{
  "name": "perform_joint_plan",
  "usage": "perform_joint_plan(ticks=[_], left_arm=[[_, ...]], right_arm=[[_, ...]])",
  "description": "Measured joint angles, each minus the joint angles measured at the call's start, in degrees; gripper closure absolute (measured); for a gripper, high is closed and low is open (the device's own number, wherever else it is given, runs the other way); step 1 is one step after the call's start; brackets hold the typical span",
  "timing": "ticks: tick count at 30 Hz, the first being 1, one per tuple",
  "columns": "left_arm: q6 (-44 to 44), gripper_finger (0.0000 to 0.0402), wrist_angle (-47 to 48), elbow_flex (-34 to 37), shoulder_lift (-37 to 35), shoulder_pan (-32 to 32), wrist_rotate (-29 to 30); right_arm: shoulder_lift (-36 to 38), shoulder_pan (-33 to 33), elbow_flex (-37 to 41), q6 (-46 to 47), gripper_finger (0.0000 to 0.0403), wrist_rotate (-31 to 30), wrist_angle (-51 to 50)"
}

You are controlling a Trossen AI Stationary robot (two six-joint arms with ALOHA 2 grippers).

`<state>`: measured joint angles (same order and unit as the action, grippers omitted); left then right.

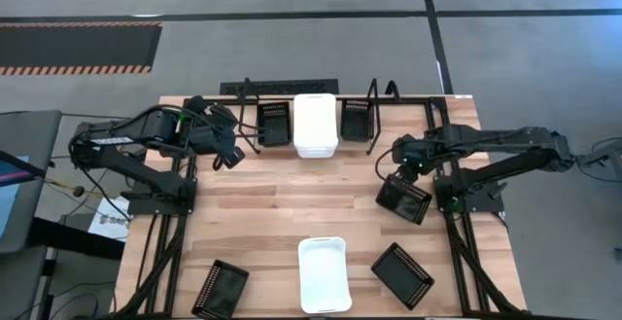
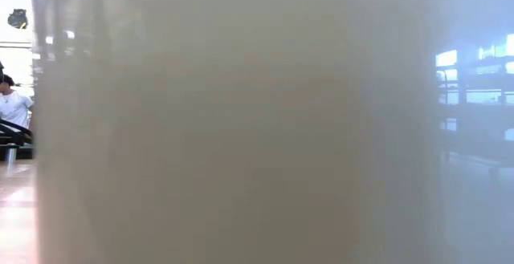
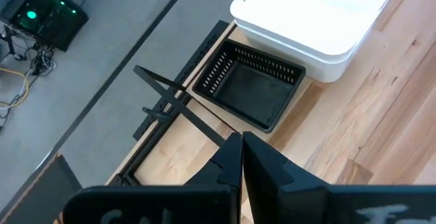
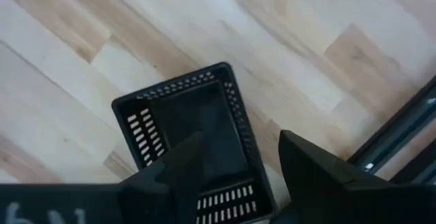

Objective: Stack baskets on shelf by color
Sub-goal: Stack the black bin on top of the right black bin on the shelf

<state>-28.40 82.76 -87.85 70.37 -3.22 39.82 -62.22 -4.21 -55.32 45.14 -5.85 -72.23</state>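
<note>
A pale, smooth white basket wall [image 2: 241, 136] fills almost the whole low view, pressed close to the lens; a person in a white top [image 2: 12, 107] shows far back in the room beside it. From above, this lone white basket [image 1: 323, 274] lies at the near edge of the wooden surface [image 1: 292, 198], with one black mesh basket [image 1: 221, 288] to one side and another [image 1: 402, 274] to the other. At the far edge stands the black wire shelf [image 1: 248, 91]: a stack of white baskets [image 1: 315, 124] sits in its middle, a black basket [image 1: 275, 124] just to the left of it and another black basket [image 1: 357, 119] just to the right. The right end effector [image 4: 238, 163] hangs over a tilted black mesh basket [image 4: 194, 139] near the right arm's base, its fingers spread wide with both fingers still above the basket, no grip closed. The left end effector [image 3: 242, 149] hovers near the shelf's left side, fingers pressed together and holding nothing, pointing toward the black basket there.
</note>
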Motion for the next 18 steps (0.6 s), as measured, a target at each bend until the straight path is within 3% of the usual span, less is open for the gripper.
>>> perform_joint_plan(ticks=[10, 18], left_arm=[[-0.4, 0.0401, 0.0, 0.0, 0.0, 0.0, -1.4], [-0.4, 0.0401, -0.2, 0.0, 0.0, 0.0, -2.0]], right_arm=[[0.0, -1.6, 15.1, 0.5, 0.0201, 7.1, 11.3], [0.0, -2.0, 16.3, -1.5, 0.0202, 7.4, 10.7]])
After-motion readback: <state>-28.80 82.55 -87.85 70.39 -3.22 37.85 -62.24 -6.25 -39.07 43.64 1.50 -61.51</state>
